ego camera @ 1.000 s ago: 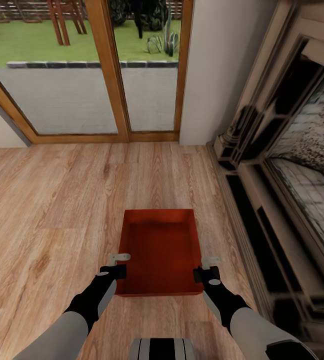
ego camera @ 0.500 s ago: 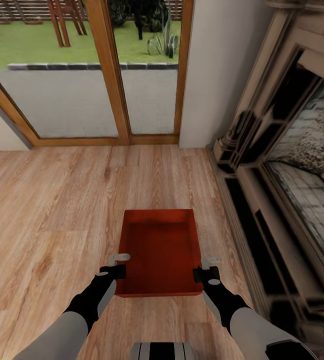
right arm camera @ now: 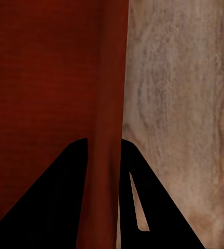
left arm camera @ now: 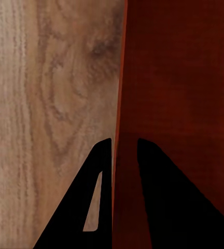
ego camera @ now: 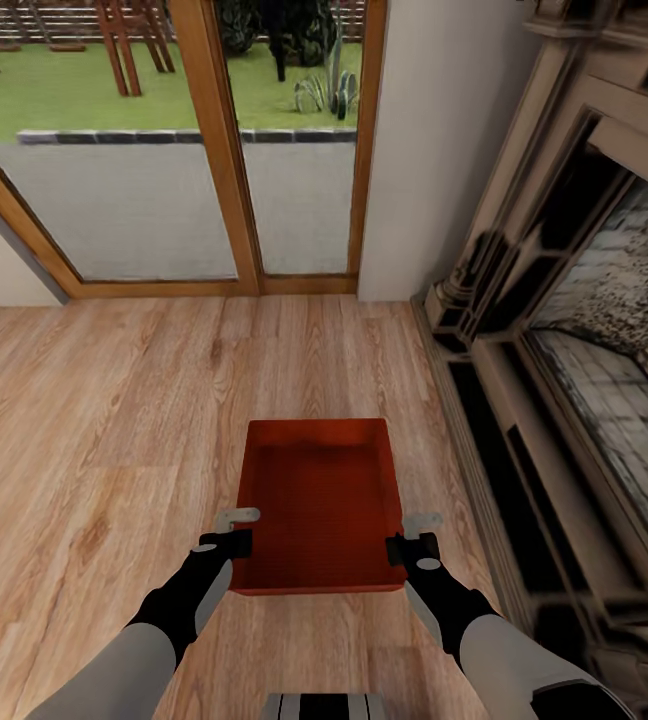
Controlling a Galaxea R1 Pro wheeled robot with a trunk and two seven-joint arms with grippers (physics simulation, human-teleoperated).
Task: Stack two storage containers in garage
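Observation:
A red-orange open-top storage container hangs in front of me above the living room's wood plank floor. My left gripper is shut on its left wall, and my right gripper is shut on its right wall. In the left wrist view the black fingers straddle the container's thin wall. The right wrist view has the fingers pinching the other wall, with planks beyond. The bin is empty inside.
A fireplace surround with dark recesses runs along the right side, close to the container. Ahead stands a glass door with an orange wood frame, with a lawn outside. A white wall section stands between door and fireplace.
The whole view has slid slightly: door and fireplace sit a little lower and further off, so the camera has moved. The container stays held the same way between both grippers.

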